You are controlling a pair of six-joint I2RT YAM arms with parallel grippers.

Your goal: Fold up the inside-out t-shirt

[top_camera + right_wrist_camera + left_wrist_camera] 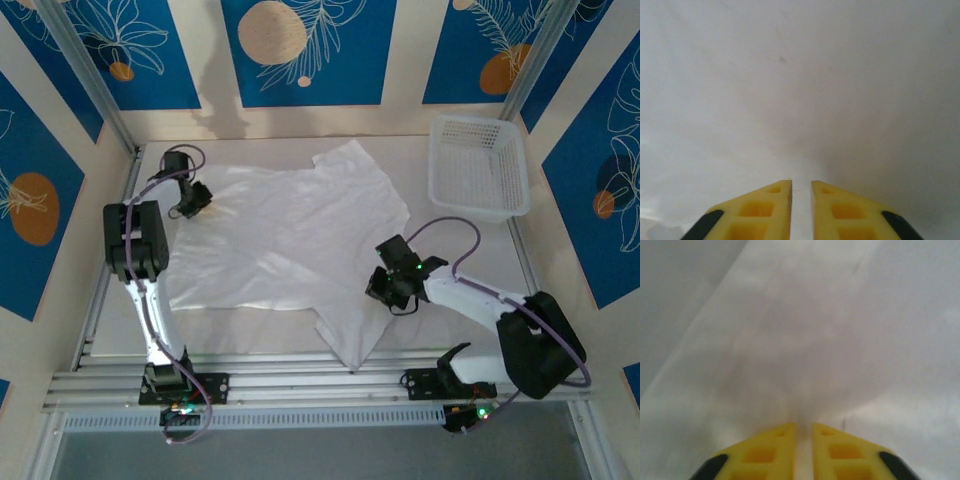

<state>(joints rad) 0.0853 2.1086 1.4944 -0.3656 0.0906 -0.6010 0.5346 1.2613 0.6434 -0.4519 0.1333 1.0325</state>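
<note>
The t-shirt (290, 240) lies spread nearly flat across the middle of the table (470, 245), laid open for folding, a sleeve toward the far-right basket (432, 172). Left gripper (190, 208) sits at its far-left edge, right gripper (385, 285) at its near-right edge - opposite ends. Each shows a narrow slit against cloth - whether pinching, I cannot tell.

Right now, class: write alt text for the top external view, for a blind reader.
A white t-shirt lies spread on the table. The left gripper is at its far left edge, the right gripper at its right side; a white lattice basket sits far right.
</note>
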